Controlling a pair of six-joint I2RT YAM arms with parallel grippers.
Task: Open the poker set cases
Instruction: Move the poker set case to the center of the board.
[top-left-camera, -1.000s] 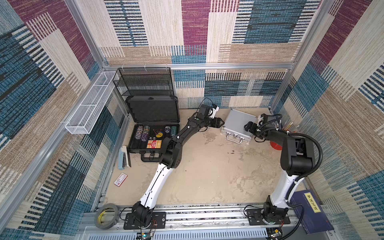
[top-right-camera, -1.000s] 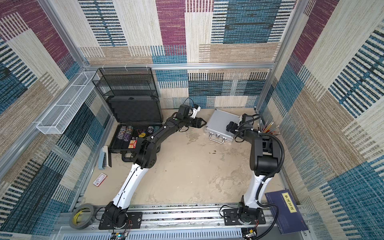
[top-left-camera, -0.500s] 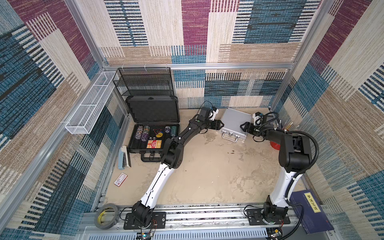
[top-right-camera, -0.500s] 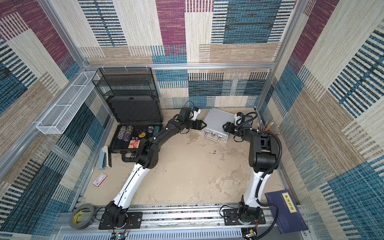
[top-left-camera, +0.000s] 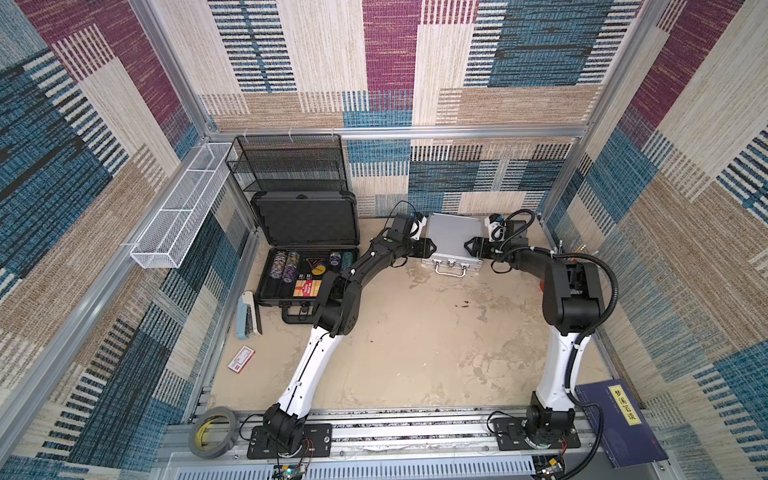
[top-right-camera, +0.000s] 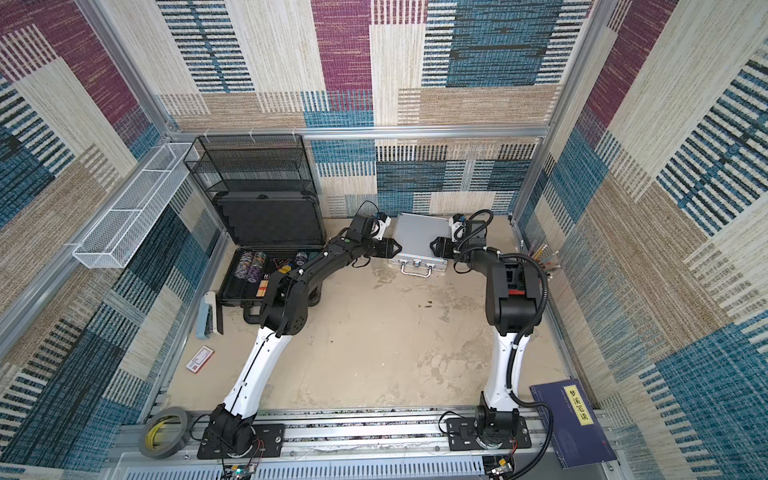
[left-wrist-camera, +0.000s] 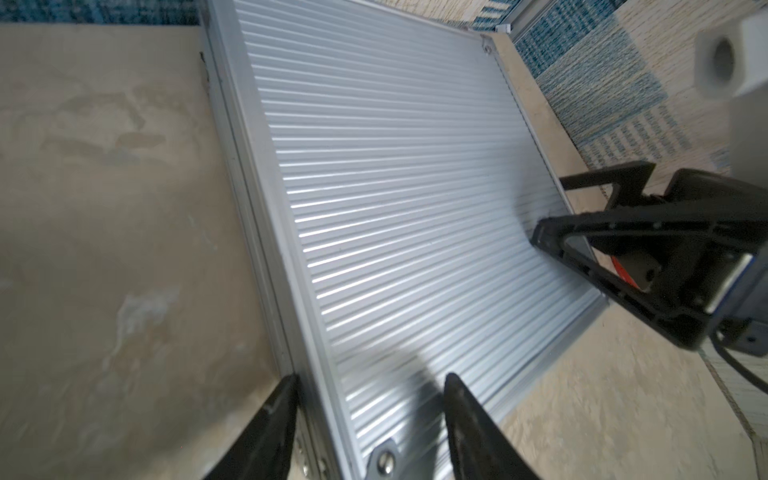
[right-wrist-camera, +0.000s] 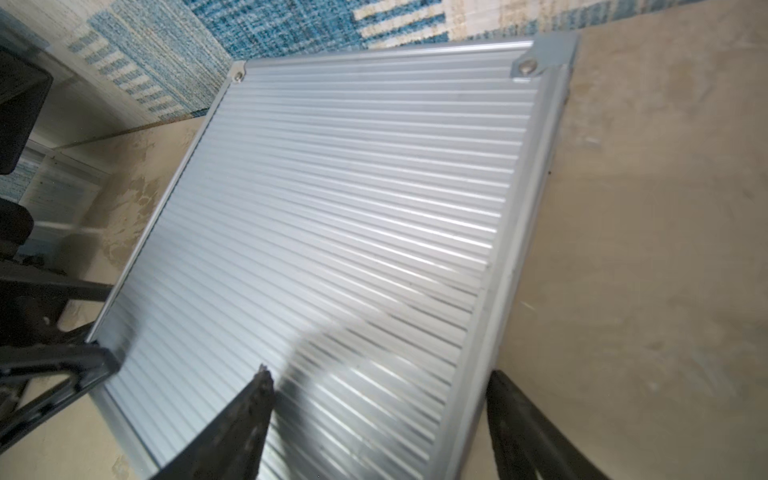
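poker set cases sit along the back of the surface (top-left-camera: 415, 340): the large dark case (top-left-camera: 305, 224) on the left lies open, its foam-lined lid propped upright against the black wire-mesh rack (top-left-camera: 291, 166), chips (top-left-camera: 286, 264) in its tray, and the ribbed silver aluminium case (top-left-camera: 453, 237) lies flat and shut near the back wall, handle (top-left-camera: 451, 270) facing the robot's bases. the left hand (top-left-camera: 430, 248) is at the silver case's left end near the front, released, its fingers (left-wrist-camera: 270, 424) spread across a corner, one beside the side wall and one over the ribbed lid. the right hand (top-left-camera: 471, 245) is at the right end opposite it, also released, one finger over the lid, one past the edge rail, grasping nothing.
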